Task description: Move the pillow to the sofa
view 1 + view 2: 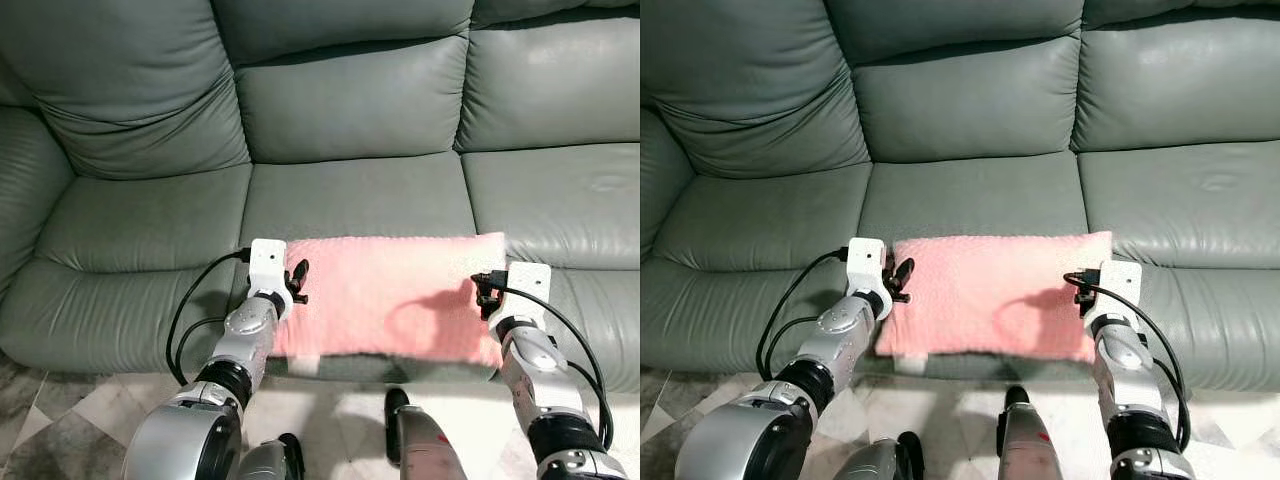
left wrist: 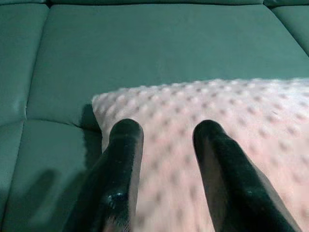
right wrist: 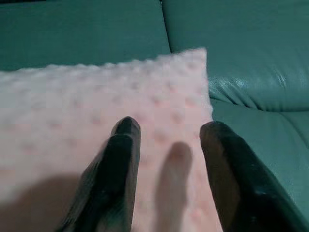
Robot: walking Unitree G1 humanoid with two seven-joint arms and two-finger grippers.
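1. Sofa (image 1: 130, 240), grey-green leather, spans the far side of the scene; the left seat cushion is bare, with the seat seams running near to far.
2. Left gripper (image 1: 297, 281) sits at the pillow's left edge, near the front of the middle seat. In the left wrist view its fingers (image 2: 120, 159) stand apart over the dimpled fabric, with pillow showing in the gap; nothing is clamped between them.
3. Pillow (image 1: 390, 295), pink and dimpled, lies flat on the middle seat cushion, long side running left to right. Its near edge reaches the sofa's front lip and looks slightly overhung.
4. Right gripper (image 1: 486, 295) is at the pillow's right edge. In the right wrist view its fingers (image 3: 120, 164) are also spread, hovering over or resting on the fabric; contact cannot be told.
5. Judgement: pillow appears already placed on the sofa, so the task looks near done, with release and retreat probably left.
6. Risk: pillow sits close to the front lip. If either arm pulls back while a finger drags the soft fabric, the pillow could slide toward the near side and tip off onto the floor. Uneven retreat could also skew it.
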